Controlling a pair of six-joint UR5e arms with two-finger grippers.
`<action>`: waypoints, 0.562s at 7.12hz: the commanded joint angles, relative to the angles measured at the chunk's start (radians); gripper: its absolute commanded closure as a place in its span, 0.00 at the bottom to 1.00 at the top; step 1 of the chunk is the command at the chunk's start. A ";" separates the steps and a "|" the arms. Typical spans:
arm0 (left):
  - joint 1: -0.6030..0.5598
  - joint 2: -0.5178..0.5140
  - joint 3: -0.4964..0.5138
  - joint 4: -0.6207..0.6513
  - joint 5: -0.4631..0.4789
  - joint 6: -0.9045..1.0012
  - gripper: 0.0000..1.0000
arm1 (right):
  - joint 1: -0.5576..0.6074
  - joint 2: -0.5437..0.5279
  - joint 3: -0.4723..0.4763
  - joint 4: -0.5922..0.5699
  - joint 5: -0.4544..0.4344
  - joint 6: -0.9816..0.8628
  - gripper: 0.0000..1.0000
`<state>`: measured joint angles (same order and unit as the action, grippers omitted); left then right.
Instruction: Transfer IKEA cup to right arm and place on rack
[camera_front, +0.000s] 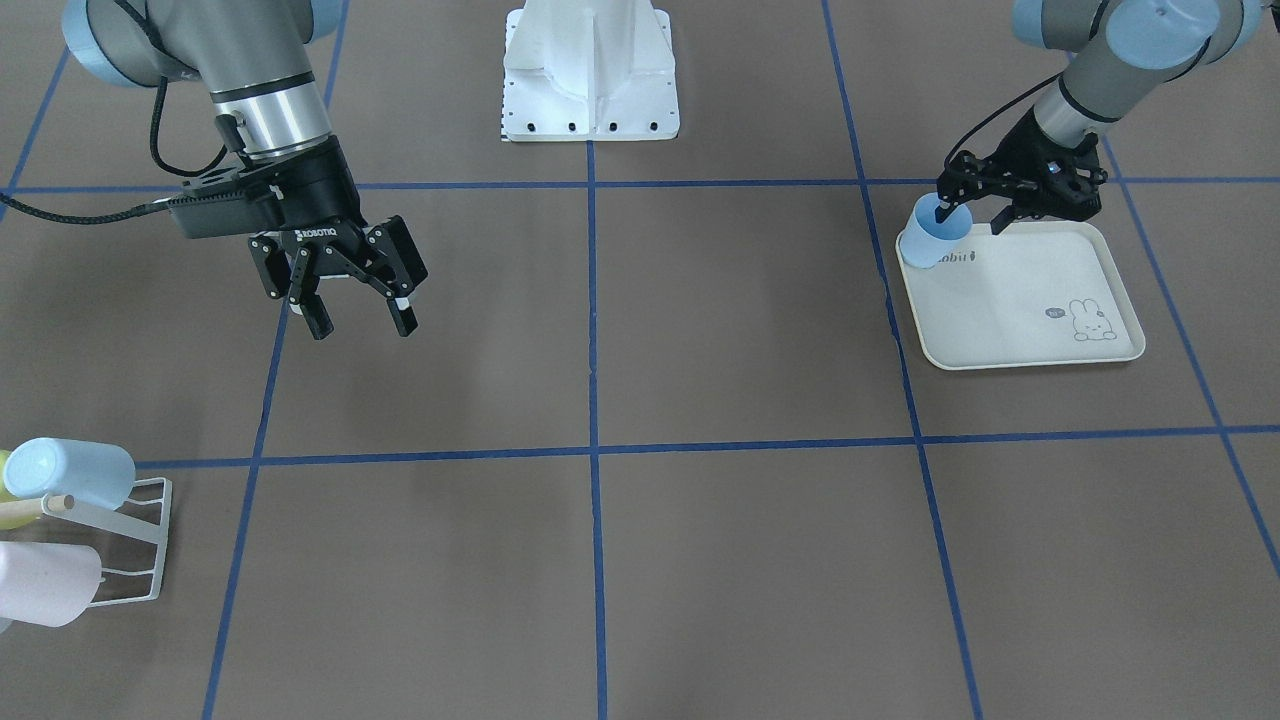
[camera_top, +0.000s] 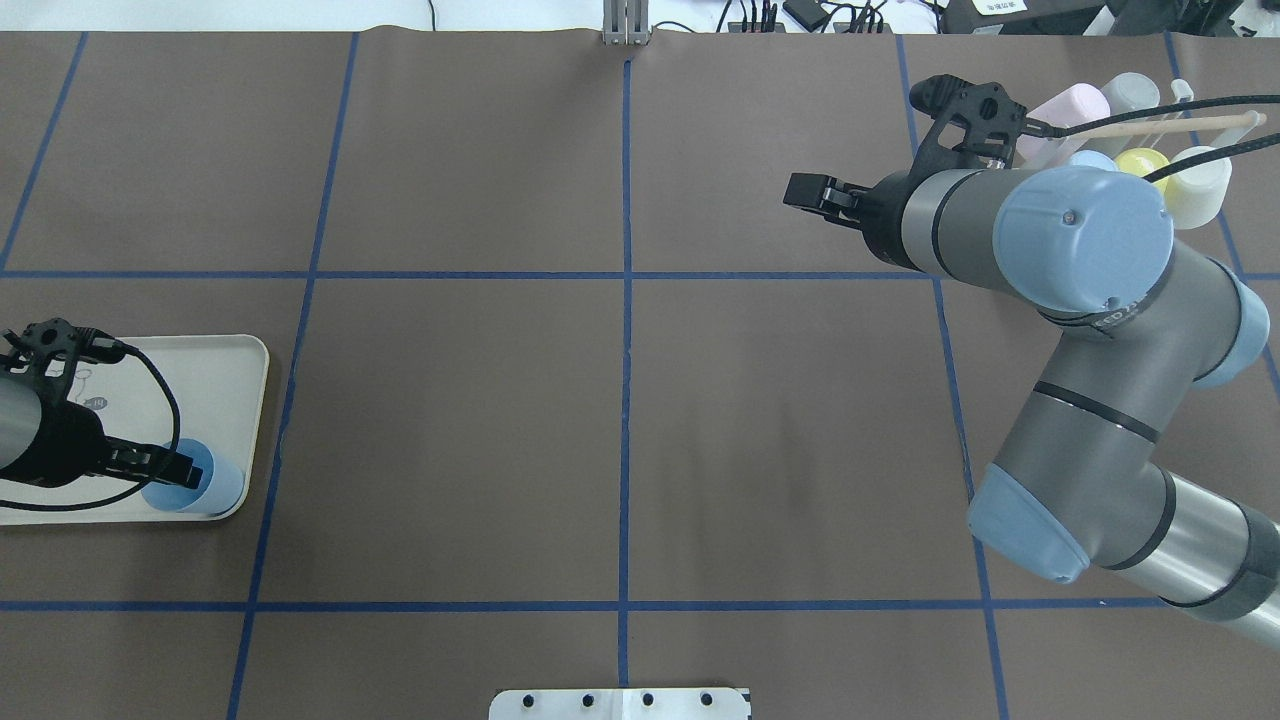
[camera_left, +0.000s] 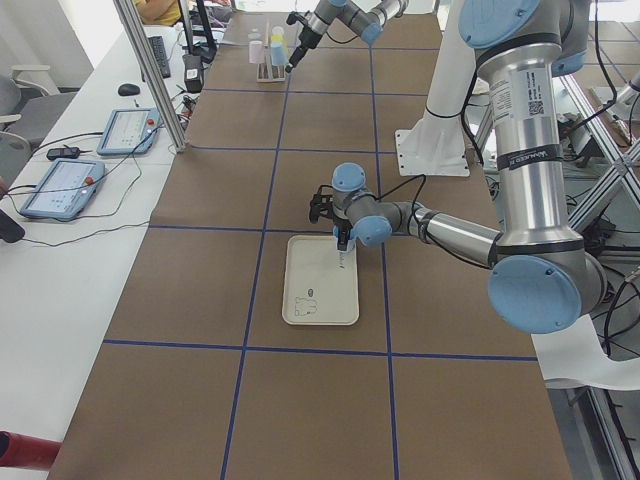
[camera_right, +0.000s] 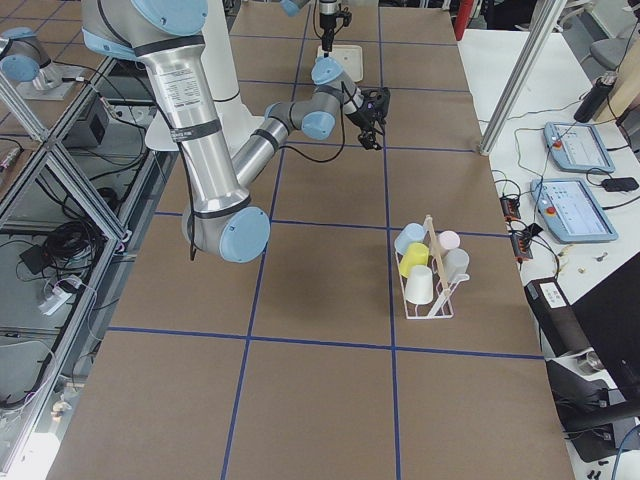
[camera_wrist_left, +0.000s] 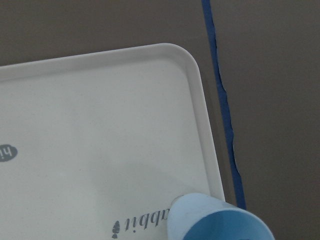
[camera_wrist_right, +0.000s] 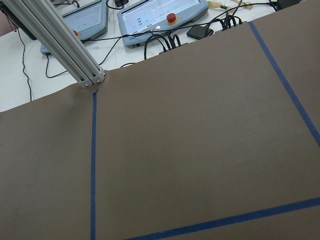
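IKEA cup (camera_front: 930, 245), smooth pale-blue plastic, stands upright with its mouth up on the cream tray (camera_front: 1030, 300), at the tray corner nearest the robot's base. We see the left end effector (camera_front: 970, 221) spread across its rim, one finger dipped inside (the other over the tray), not clamped. Well apart from the tray, past a wide stretch of matte brown surface (camera_front: 600, 330), the white wire rack (camera_front: 118, 522) carries pastel cups (camera_front: 70, 472). The right end effector (camera_front: 362, 328) hangs over that stretch, spread wide.
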<state>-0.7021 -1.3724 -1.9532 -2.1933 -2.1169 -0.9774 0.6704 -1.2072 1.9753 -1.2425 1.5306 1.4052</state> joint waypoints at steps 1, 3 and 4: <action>0.018 -0.008 0.007 0.001 0.006 -0.079 1.00 | 0.000 0.001 0.000 0.000 -0.001 0.000 0.00; 0.006 -0.004 -0.033 0.001 0.047 -0.152 1.00 | 0.000 0.006 0.000 0.000 -0.001 0.000 0.00; 0.001 0.009 -0.132 0.010 0.044 -0.174 1.00 | 0.000 0.008 0.002 0.000 -0.001 0.000 0.00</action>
<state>-0.6937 -1.3746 -1.9977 -2.1901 -2.0768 -1.1224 0.6704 -1.2017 1.9762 -1.2425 1.5294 1.4051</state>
